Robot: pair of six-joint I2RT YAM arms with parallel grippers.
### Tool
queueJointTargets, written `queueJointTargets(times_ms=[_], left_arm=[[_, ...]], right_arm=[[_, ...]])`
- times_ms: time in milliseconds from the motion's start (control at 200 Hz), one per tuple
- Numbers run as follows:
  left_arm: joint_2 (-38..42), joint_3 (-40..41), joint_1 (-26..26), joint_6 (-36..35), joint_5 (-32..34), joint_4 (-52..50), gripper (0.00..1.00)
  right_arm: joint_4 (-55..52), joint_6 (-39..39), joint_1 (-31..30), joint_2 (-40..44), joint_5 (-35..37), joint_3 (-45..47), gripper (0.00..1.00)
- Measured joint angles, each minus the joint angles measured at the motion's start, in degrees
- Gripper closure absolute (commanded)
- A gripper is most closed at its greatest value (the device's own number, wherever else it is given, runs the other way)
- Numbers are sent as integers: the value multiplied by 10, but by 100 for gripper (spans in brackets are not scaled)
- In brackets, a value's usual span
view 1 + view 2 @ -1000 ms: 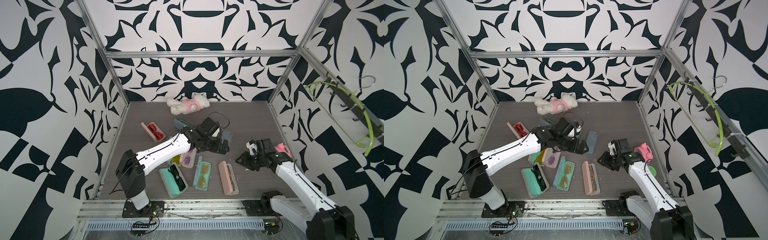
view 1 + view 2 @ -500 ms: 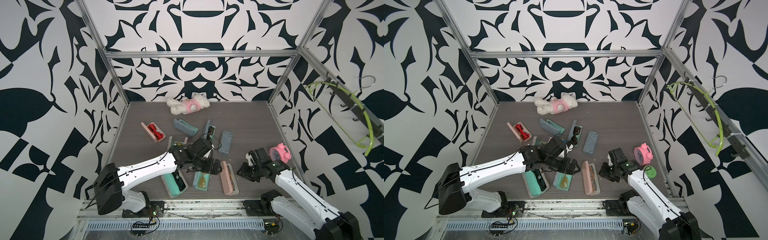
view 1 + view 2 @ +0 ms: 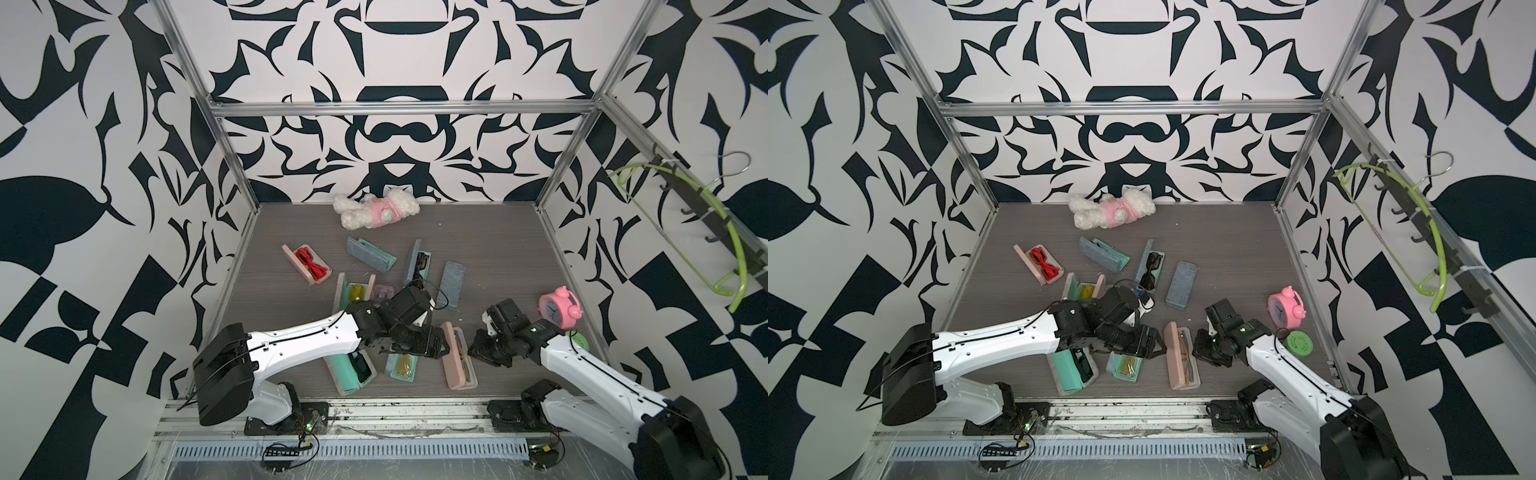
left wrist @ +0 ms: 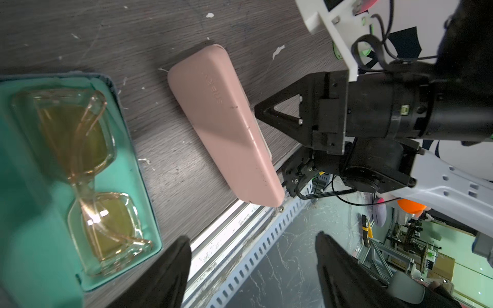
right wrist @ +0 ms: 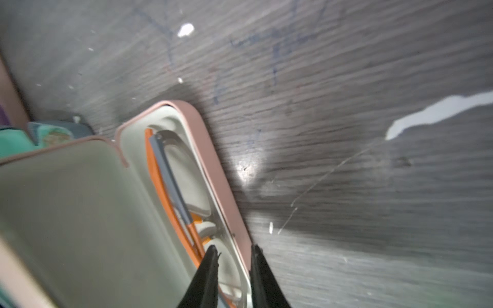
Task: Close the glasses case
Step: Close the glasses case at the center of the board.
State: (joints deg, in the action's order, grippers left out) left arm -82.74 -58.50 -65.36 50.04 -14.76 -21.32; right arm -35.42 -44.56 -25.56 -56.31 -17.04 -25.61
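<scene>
1. Standing open near the front edge of the table (image 3: pixel 498 257), the pink glasses case (image 3: pixel 457 361) has its lid upright (orange-and-grey glasses (image 5: pixel 170 186) lie in its tray).
2. The right gripper (image 5: pixel 233 250) has its fingers narrow and astride the tray's long rim, one tip inside and one outside, with a gap showing on the inner side.
3. The left gripper (image 4: pixel 253 237) has its fingers spread wide with nothing between them, near the lid's outer face.
4. A teal case (image 4: pixel 133 173) holding yellow glasses (image 4: pixel 88 170) lies open just beside the pink one.
</scene>
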Motion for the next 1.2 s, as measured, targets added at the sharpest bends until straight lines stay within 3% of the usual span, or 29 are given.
queueJointTargets(times_ms=[680, 1200], left_arm=[[-73, -1, -2, 12, -27, 60, 34], [-129, -49, -2, 12, -42, 82, 42]], right_arm=[[67, -27, -20, -31, 23, 19, 90], [70, -40, -22, -34, 26, 20, 91]])
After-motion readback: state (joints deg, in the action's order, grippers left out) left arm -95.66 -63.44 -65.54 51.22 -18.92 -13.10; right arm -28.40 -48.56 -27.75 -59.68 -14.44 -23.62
